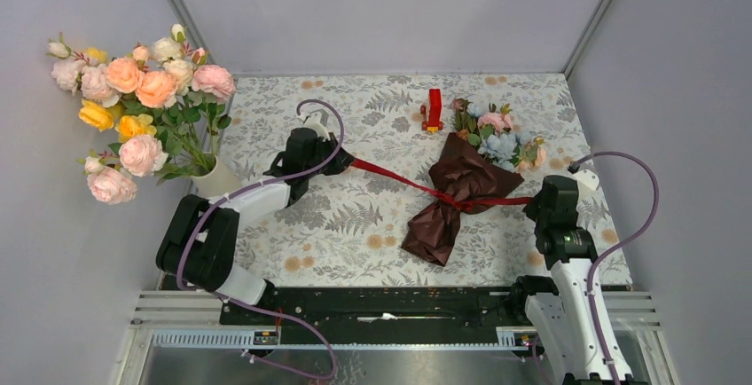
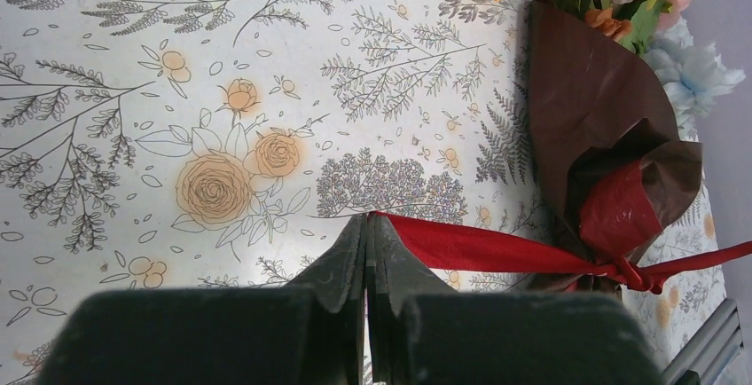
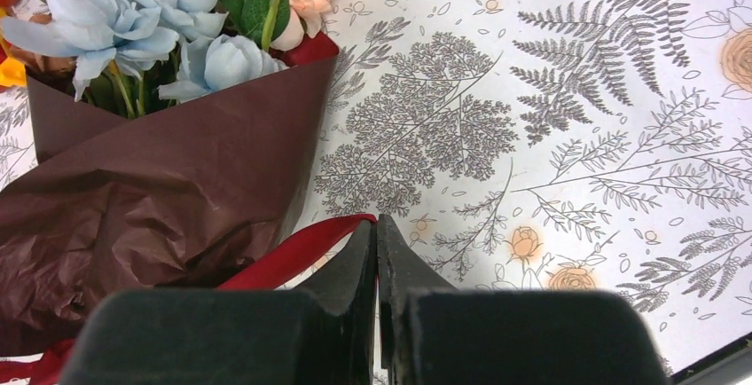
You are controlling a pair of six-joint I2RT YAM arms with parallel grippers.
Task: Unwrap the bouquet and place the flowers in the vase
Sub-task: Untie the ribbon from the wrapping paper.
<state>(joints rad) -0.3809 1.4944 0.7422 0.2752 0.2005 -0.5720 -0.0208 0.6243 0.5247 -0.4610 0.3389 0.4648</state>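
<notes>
At the near edge of the table (image 1: 355,247), two arms are bolted side by side: the left arm (image 1: 253,199) and the right arm (image 1: 567,256). Just beyond, the left gripper (image 2: 368,221) is clenched on one end of the single red ribbon (image 1: 390,176), and the right gripper (image 3: 376,225) is clamped on the other end. The ribbon stretches between them, knotted round the waist of the one bouquet (image 1: 457,194).

Level with the left gripper, at the table's left edge, stands one white vase (image 1: 215,181), already filled by a large rose bunch (image 1: 142,92). The left arm's forearm lies between it and the bouquet.

The bouquet lies on its side right of centre in dark red wrapping paper (image 1: 439,230), tail toward the arms. Farther back, the flowers (image 1: 497,137), pale blue and pink, poke from its far end. Just beside them to the left stands one small red upright object (image 1: 434,108).
</notes>
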